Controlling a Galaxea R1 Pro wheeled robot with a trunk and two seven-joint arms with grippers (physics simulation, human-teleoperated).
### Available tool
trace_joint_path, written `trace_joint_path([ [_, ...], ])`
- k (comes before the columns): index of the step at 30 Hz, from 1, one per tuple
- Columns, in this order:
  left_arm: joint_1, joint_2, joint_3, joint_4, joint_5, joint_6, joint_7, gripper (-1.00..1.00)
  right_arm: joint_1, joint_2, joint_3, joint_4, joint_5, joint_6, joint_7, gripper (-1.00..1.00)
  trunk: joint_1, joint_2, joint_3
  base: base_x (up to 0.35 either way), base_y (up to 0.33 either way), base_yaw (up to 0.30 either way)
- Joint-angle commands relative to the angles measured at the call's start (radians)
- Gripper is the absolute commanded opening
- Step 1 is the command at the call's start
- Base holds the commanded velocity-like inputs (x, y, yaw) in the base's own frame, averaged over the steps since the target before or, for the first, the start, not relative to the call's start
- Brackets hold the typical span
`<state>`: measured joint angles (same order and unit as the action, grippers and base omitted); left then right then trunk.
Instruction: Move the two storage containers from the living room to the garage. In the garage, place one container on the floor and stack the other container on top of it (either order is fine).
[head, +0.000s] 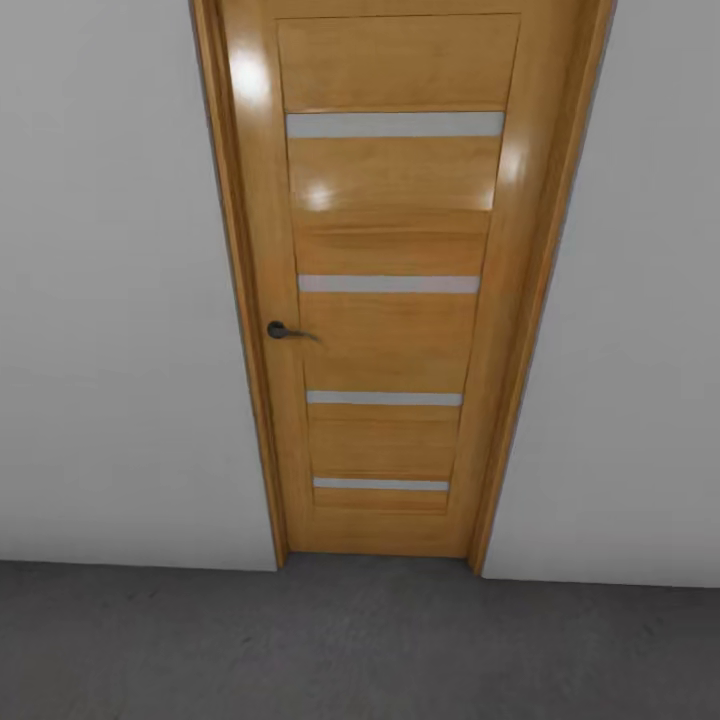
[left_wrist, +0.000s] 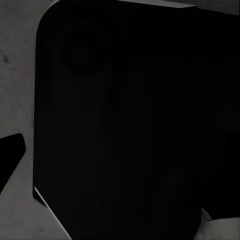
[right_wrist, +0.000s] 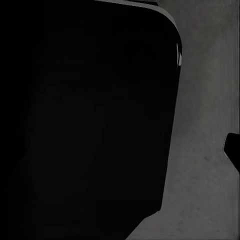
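A: Four pale glass slats cross the tall tan wooden door (head: 385, 290), each slat lying level while the door's long axis runs straight up. It is shut in its frame.

B: And the handle?

A: A small dark lever handle (head: 283, 331) sits on the door's left stile, its lever pointing toward the middle of the door.

B: What lies around it?

A: Plain pale grey walls (head: 110, 300) stand on both sides, and the dark grey matte concrete-like floor (head: 350, 640) meets their foot and runs up to the door's sill.

B: What about the pincers?

A: I cannot tell how far either one is open, nor whether it holds anything. The left wrist view has a big black rounded body (left_wrist: 125, 125) close before the lens, with grey floor (left_wrist: 15, 75) at its edge. The right wrist view has a like black mass (right_wrist: 85, 120) with grey floor (right_wrist: 205, 100) beside it.

B: So where does the floor lie relative to them?

A: Past the dark bodies, apart from them as far as I can judge.
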<state>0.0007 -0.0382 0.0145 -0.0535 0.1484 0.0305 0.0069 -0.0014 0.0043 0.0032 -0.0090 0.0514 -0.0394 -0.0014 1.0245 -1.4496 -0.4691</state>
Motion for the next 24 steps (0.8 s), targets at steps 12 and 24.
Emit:
trace_joint_path([
  [12,0.000,0.000,0.001,-0.002,0.008,0.002,0.001,1.00,0.000,0.000,0.000,0.000,0.005,-0.002,0.000,1.00,0.001,0.000,-0.001,0.266,-0.222,0.000],
  [24,0.000,0.001,0.001,-0.002,0.008,0.000,0.001,1.00,0.000,-0.002,0.003,0.000,0.008,-0.002,0.000,1.00,0.001,0.000,-0.001,0.250,-0.231,0.094],
])
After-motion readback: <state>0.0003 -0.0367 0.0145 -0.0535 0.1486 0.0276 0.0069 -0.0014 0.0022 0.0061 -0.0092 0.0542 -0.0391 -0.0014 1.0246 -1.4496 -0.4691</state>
